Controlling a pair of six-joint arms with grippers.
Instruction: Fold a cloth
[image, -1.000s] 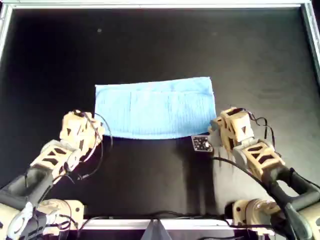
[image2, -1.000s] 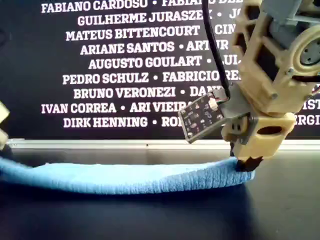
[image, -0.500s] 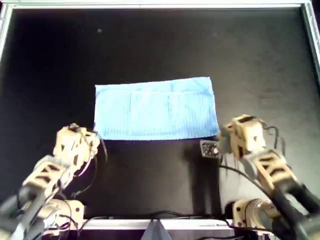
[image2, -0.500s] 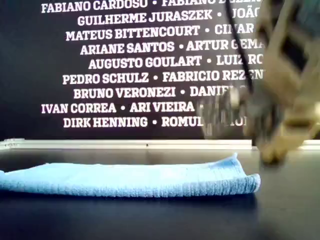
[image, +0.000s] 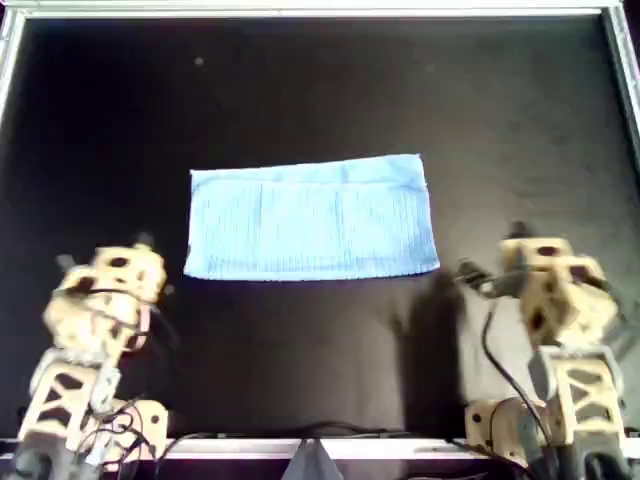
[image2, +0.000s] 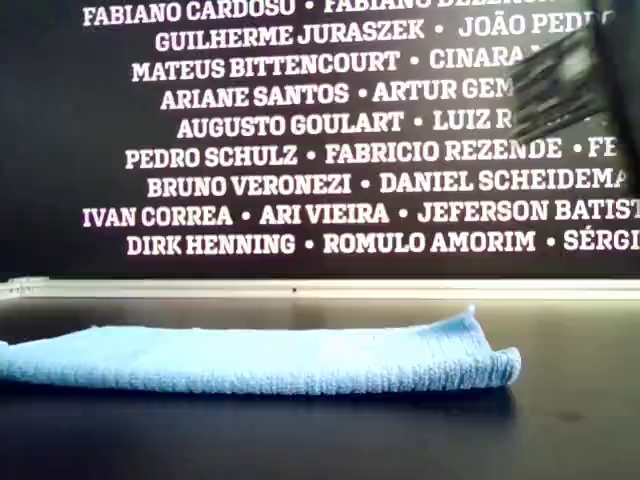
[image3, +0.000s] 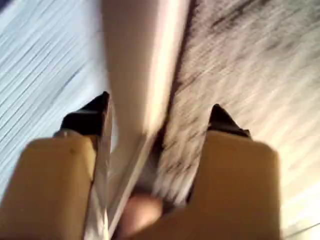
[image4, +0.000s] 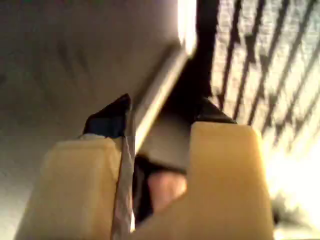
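Note:
The pale blue cloth lies flat on the black table as a wide folded rectangle, and nothing touches it. In the exterior view the cloth shows two layers with a raised corner at that view's right. One arm is drawn back at the overhead view's lower left, another arm at its lower right. The wrist views are blurred and do not show which arm is which. My first gripper has its jaws apart and empty. My second gripper has its jaws apart and empty.
A metal frame edges the black table. A black wall with white printed names stands behind the table in the exterior view. A blurred dark arm part shows at that view's upper right.
Both arms have left the cloth's near corners and pulled back toward the overhead view's bottom edge. The arm has risen almost out of the exterior view. The cloth has settled flat.

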